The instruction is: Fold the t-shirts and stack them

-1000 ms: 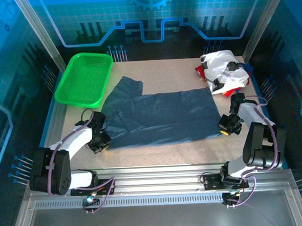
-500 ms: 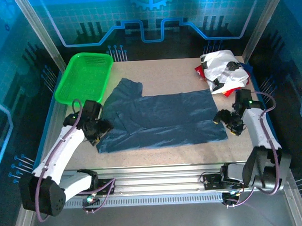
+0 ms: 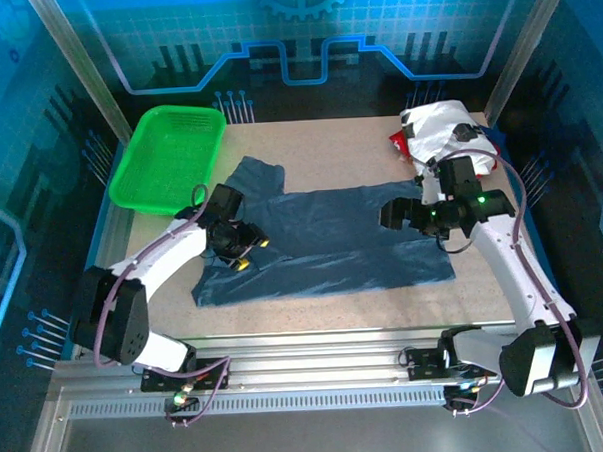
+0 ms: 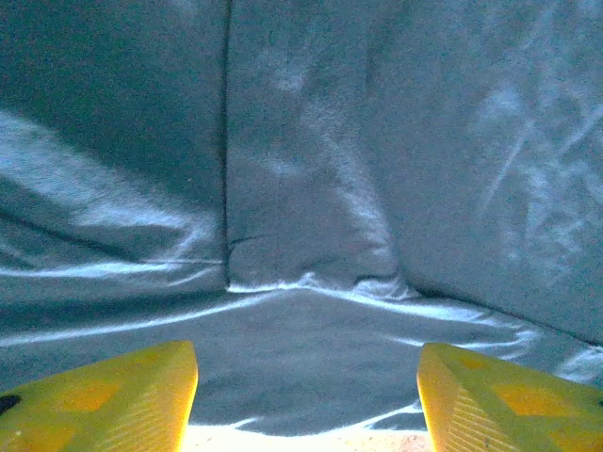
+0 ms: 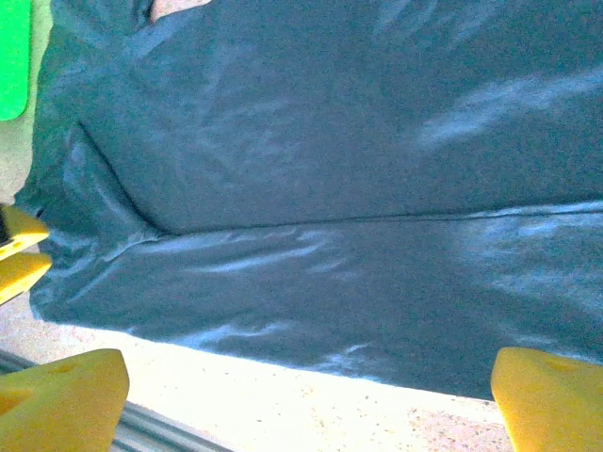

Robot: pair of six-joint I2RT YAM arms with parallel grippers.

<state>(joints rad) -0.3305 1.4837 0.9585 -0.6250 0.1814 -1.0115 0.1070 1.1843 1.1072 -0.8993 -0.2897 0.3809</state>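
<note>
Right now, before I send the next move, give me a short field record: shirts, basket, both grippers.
dark slate-blue t-shirt: lies flat mid-table, a fold line running along its length
white printed t-shirts: crumpled heap at the far right corner, unfolded
green basket: far left corner, beside the dark shirt's sleeve
left gripper: open, over the dark shirt's left end, holding nothing
right gripper: open, over the dark shirt's right end, holding nothing
stack: not started
</note>
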